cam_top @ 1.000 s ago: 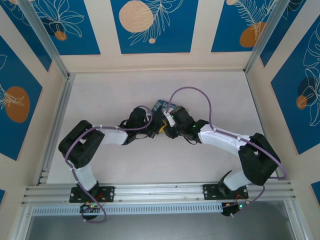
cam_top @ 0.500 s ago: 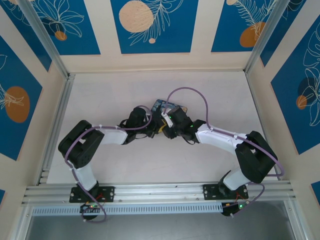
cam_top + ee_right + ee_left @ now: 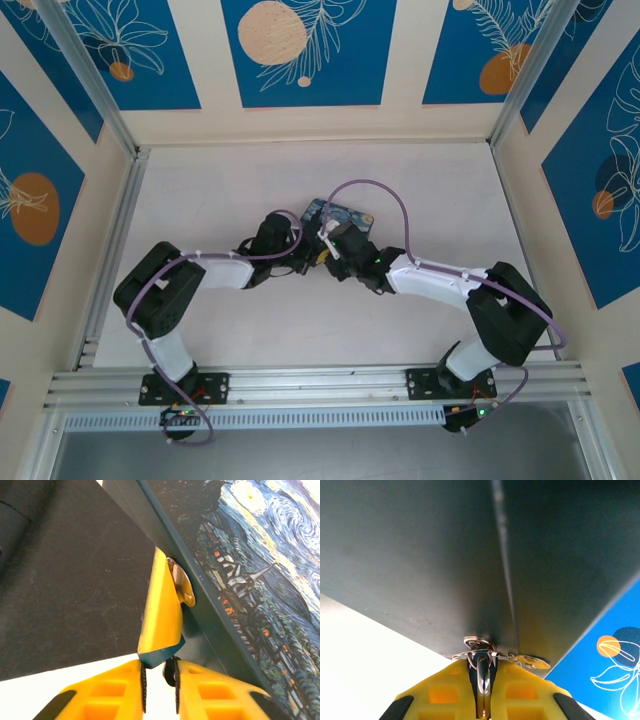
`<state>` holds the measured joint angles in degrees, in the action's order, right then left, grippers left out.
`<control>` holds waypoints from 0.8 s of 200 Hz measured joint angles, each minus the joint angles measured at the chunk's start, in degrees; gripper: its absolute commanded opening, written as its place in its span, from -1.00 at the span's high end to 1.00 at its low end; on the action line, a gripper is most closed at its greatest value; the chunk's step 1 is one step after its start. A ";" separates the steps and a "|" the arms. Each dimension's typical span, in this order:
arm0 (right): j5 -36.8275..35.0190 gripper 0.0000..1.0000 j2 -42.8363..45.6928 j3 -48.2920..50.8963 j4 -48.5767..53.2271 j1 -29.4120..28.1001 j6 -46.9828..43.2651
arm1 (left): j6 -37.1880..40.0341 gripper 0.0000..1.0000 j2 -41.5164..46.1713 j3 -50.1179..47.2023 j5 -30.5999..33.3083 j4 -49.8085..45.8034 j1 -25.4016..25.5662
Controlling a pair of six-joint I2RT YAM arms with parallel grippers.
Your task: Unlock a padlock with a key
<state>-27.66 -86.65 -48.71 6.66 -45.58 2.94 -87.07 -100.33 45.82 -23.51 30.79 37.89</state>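
The case (image 3: 341,212) is a dark-blue box with a starry-night print, lying mid-table. Its plain side (image 3: 420,555) fills the top of the left wrist view, and its print (image 3: 260,575) shows in the right wrist view. My left gripper (image 3: 316,257) (image 3: 482,669) is shut on the padlock (image 3: 483,680), whose shiny metal shackle meets the round metal fitting (image 3: 479,644) on the box's side. My right gripper (image 3: 328,241) (image 3: 160,676) stands narrowly open just before the left gripper's yellow finger (image 3: 160,607), with bare table showing between its pads.
A brass tab (image 3: 531,661) (image 3: 182,586) sticks out of the box beside the fitting. Both arms crowd the middle of the white table (image 3: 200,190). Aluminium rails (image 3: 110,250) and blue-patterned walls (image 3: 300,50) enclose it.
My right arm has shifted a little left, toward the left gripper and the box, and its jaws have narrowed. The left gripper has stayed where it was.
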 measured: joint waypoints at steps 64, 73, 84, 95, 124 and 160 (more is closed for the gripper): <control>1.05 0.86 -0.46 -0.04 -0.22 -0.15 3.04 | 0.02 1.00 0.57 0.09 0.61 -0.11 -0.15; 1.33 0.67 -0.46 -0.04 -0.13 -0.11 3.56 | 0.00 1.00 0.57 0.09 0.59 -0.15 -0.15; 2.51 0.36 -0.28 -0.04 0.04 0.04 4.22 | -0.02 1.00 0.57 0.09 0.61 -0.13 -0.15; 4.15 0.16 0.44 -0.04 0.46 0.02 5.70 | 0.00 1.00 0.57 0.07 0.57 0.00 -0.13; 6.78 -0.19 5.81 0.11 4.02 1.11 9.25 | 0.76 1.00 0.57 -0.42 -0.02 -0.02 -0.13; 10.93 -0.35 15.34 3.39 6.05 2.82 18.21 | 4.66 1.00 0.57 -2.05 -0.02 -2.14 -0.11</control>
<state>-16.73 -71.31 -45.32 12.71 -42.76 21.15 -82.41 -99.77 43.77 -23.53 28.64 37.78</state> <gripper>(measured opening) 0.664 0.084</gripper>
